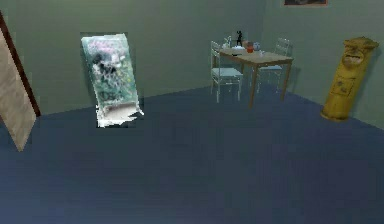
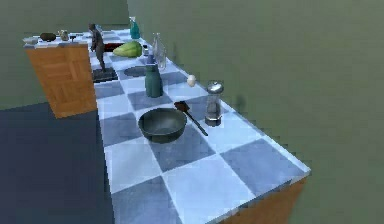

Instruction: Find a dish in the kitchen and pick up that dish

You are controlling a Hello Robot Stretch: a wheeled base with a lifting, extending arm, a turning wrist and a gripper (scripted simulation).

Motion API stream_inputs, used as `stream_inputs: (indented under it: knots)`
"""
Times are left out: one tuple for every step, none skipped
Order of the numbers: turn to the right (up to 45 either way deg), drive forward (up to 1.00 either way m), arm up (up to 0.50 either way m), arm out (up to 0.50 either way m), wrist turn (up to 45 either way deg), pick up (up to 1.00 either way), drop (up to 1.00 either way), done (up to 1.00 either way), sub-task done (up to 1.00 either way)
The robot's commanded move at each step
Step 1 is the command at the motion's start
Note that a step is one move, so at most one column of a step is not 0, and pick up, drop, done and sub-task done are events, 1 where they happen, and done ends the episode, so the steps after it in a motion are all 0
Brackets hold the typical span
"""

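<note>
A dark round bowl sits on the blue-and-white chequered counter in the arm side view, near its middle. A dark long-handled utensil lies just right of the bowl. A small dark dish-like thing rests at the counter's far left end. In the forward view a wooden dining table at the back right carries a few small items, among them a red one and a dark figurine.
On the counter stand a teal bottle, a metal-topped jar, a clear glass bottle, a green-yellow item and a dark figurine. Pale chairs flank the table. A yellow carved post and a leaning framed picture stand on blue floor.
</note>
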Motion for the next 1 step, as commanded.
stream_inputs:
  knots:
    - [0.0,0.0,0.38,0.0,0.0,0.0,0.0,0.0,0.0]
